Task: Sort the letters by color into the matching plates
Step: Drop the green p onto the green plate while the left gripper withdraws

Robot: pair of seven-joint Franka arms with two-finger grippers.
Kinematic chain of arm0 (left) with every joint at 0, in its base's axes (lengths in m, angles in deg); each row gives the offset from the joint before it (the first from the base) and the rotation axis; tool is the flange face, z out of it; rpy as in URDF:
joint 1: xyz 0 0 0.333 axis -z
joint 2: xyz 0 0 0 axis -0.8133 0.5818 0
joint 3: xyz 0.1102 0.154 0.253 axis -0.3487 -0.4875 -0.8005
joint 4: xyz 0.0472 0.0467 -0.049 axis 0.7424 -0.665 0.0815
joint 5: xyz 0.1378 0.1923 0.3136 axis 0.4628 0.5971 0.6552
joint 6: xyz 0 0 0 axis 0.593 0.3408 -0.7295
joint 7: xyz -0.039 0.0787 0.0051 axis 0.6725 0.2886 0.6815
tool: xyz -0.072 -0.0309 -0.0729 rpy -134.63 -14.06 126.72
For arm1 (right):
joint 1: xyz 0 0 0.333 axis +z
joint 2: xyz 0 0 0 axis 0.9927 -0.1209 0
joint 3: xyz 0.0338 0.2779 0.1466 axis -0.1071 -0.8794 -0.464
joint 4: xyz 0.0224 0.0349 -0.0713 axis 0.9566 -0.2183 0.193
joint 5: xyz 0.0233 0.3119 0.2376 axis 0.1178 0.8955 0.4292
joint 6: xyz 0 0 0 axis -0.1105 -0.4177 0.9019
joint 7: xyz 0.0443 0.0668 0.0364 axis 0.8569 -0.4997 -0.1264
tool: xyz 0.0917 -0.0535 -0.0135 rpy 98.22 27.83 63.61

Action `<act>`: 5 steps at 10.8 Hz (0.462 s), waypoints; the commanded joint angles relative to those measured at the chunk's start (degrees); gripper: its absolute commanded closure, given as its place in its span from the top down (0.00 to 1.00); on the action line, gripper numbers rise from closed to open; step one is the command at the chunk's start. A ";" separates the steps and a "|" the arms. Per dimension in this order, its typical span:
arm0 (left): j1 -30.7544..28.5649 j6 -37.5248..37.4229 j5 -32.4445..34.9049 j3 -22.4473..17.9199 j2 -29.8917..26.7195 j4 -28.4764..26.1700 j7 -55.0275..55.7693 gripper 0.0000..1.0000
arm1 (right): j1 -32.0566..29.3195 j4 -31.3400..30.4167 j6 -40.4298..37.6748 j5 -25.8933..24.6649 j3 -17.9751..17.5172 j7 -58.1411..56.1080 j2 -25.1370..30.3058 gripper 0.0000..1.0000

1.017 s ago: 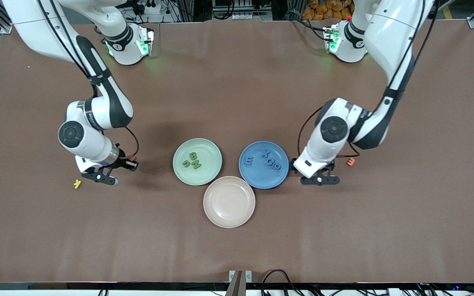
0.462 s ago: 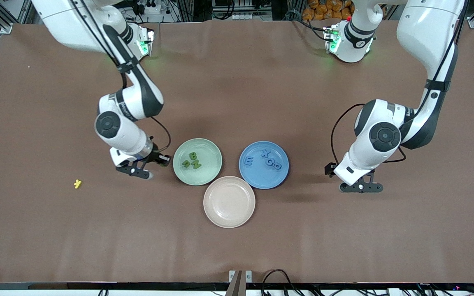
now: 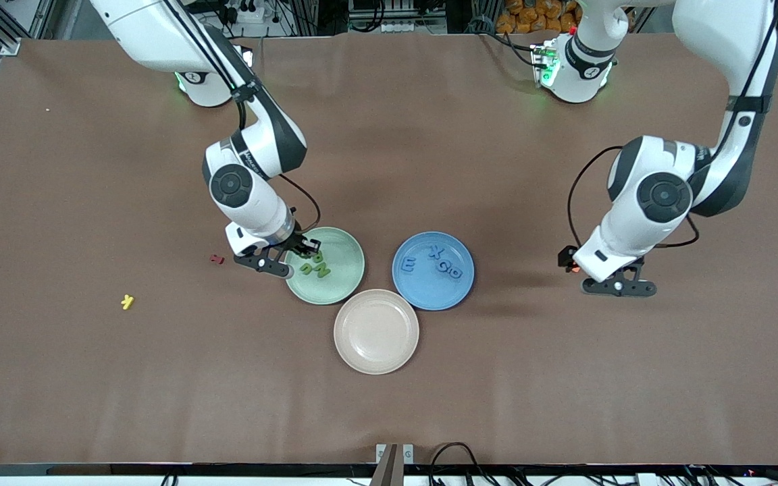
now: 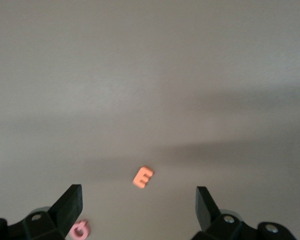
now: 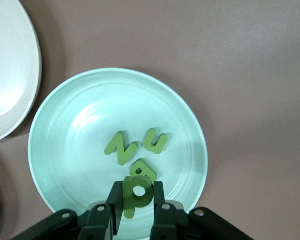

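Since the earlier frames the R arm has swung from beside the yellow letter (image 3: 127,302) to over the pale green plate (image 3: 345,283); L arm has pulled away from the blue plate (image 3: 423,290) toward its own end of the table.

Going across the front view: the yellow letter lies well apart from everything, a small red letter (image 3: 216,258) sits on the mat just beside the right gripper (image 3: 292,251). That claw hangs over the rim of the green plate, jaws clenched on a green letter (image 5: 136,193) w/ a round hole, held flat. Directly under it in the plate lie three more green letters (image 5: 135,148), bunched together. Next comes the beige plate (image 3: 375,351), nothing in it, then the blue plate holding its blue letters (image 3: 435,262).

Left gripper (image 3: 617,287) hovers over bare mat past the blue plate, jaws released and wide, nothing between them; its wrist cam shows an orange E (image 4: 143,177) ahead and a pink letter (image 4: 79,229) by one finger. Heading for the E, prob.

Step in hand: drop the green piece. Do it well by going a bit lower and more toward plate centre before letting go, opening slowly so foam doesn't stick to a pad or bounce over the rim; avoid landing on the pile.
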 commanded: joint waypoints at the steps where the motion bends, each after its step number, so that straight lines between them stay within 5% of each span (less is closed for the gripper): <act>1: 0.40 -1.13 -0.10 -1.40 -7.07 -5.48 -0.92 1.00 | 0.72 1.99 -0.75 0.90 0.47 2.65 -1.23 1.00; 5: 0.84 -3.06 -11.41 -3.33 -13.92 -4.61 -5.72 1.00 | -0.86 2.08 -2.76 0.10 2.65 -6.36 -0.53 1.00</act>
